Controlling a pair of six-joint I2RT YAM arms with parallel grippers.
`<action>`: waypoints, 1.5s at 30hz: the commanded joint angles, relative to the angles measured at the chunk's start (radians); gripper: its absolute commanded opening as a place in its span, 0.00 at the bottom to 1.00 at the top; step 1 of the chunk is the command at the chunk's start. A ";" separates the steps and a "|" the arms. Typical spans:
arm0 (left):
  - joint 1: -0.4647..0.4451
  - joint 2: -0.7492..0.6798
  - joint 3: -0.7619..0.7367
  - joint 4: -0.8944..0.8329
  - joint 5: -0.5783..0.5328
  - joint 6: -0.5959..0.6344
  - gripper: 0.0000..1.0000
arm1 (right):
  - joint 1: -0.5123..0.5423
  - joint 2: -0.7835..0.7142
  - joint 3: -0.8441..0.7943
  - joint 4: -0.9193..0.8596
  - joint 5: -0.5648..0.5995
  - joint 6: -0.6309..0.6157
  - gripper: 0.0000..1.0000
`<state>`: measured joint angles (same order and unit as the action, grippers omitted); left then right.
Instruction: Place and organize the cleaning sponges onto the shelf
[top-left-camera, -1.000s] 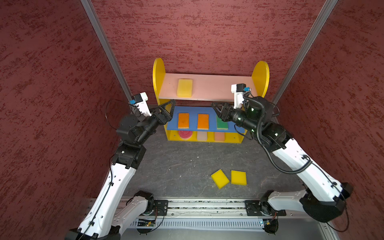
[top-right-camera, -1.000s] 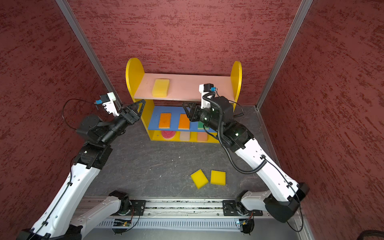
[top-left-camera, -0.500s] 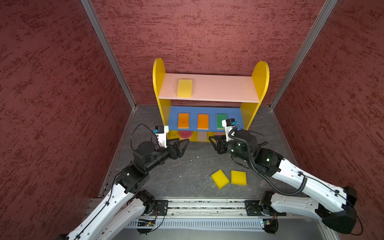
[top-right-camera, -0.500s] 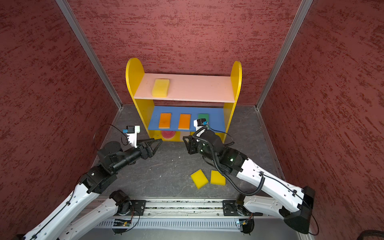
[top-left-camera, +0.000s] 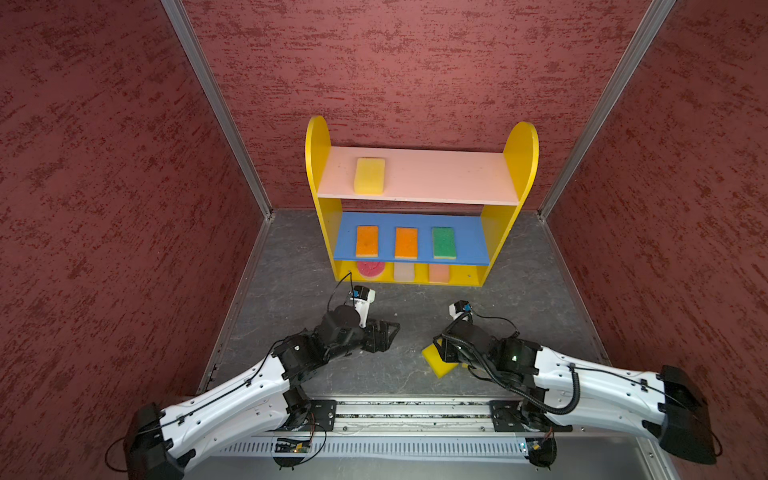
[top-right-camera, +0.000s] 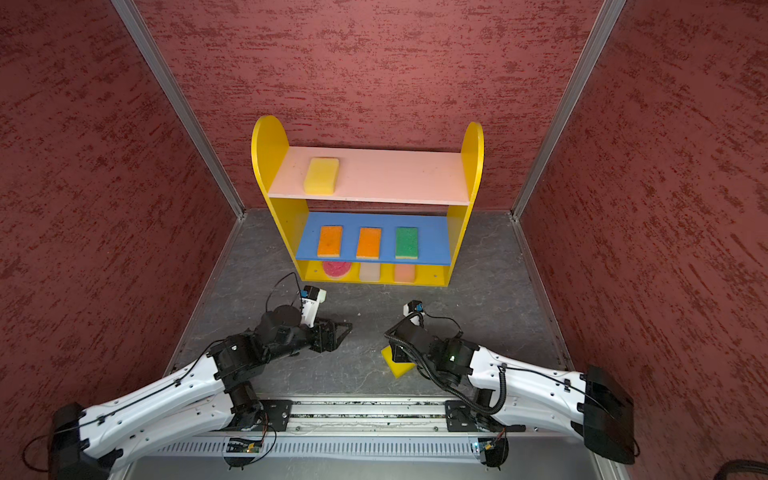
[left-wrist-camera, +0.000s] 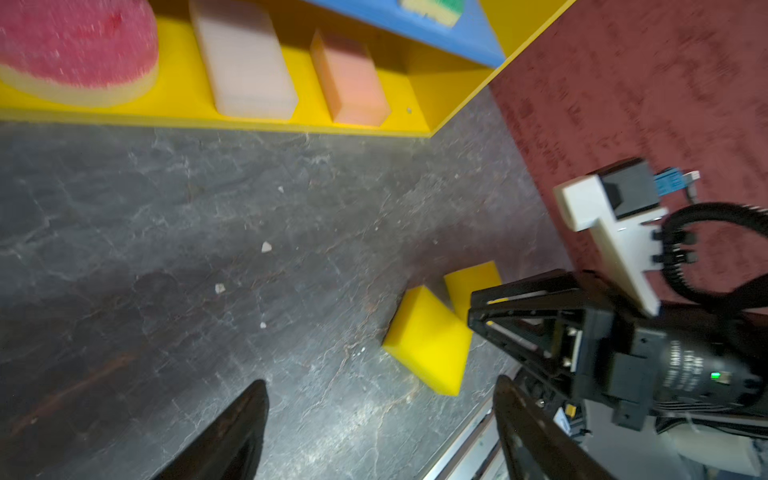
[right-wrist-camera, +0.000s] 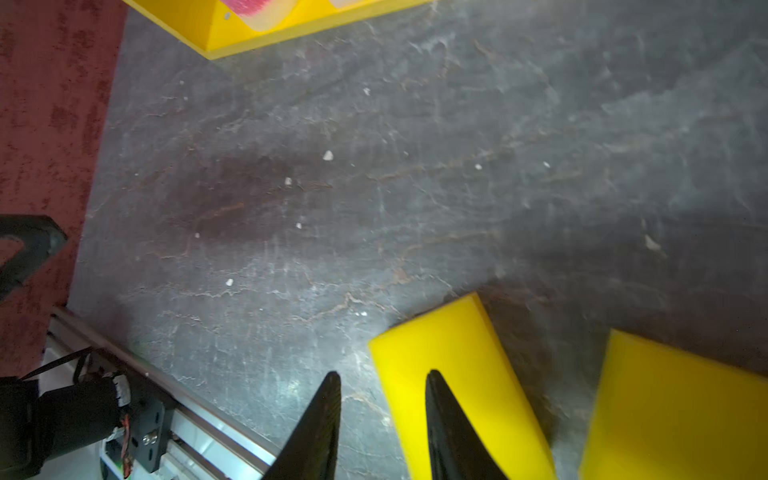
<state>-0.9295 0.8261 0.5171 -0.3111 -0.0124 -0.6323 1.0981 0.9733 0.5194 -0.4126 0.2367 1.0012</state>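
In both top views the shelf (top-left-camera: 519, 149) stands at the back wall with seven sponges on it, a lone yellow sponge (top-left-camera: 369, 176) on the pink board (top-left-camera: 449, 176). On the floor (top-left-camera: 291, 291) a skewed yellow sponge (top-left-camera: 436, 365) pokes out from under the right gripper (top-right-camera: 394, 353), and the left gripper (top-left-camera: 392, 336) hovers near, apart from it. The left wrist view shows the left gripper spread wide and empty, and a second yellow sponge (left-wrist-camera: 471, 278) just beside the skewed one. In the right wrist view the right gripper's jaws are only narrowly parted and hold nothing, with one finger (right-wrist-camera: 453, 428) over the skewed sponge's edge and the other off it. That gap looks wide enough to take the foam by its edge. Coming down like this, I'd expect it to shove the sponge into its neighbour, or pinch a corner that slips free on the lift.
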 joint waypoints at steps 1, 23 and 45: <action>-0.030 0.050 -0.025 0.049 -0.038 -0.023 0.85 | 0.006 -0.029 -0.052 -0.015 0.053 0.091 0.37; -0.025 0.248 0.020 0.116 0.022 -0.027 0.87 | -0.041 0.132 -0.138 0.197 0.017 -0.028 0.38; 0.074 0.083 0.202 -0.010 0.018 0.083 0.89 | -0.055 0.140 0.177 0.022 0.035 -0.138 0.00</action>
<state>-0.8799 0.9508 0.6807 -0.2829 0.0193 -0.5991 1.0496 1.1427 0.6300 -0.2977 0.2287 0.8997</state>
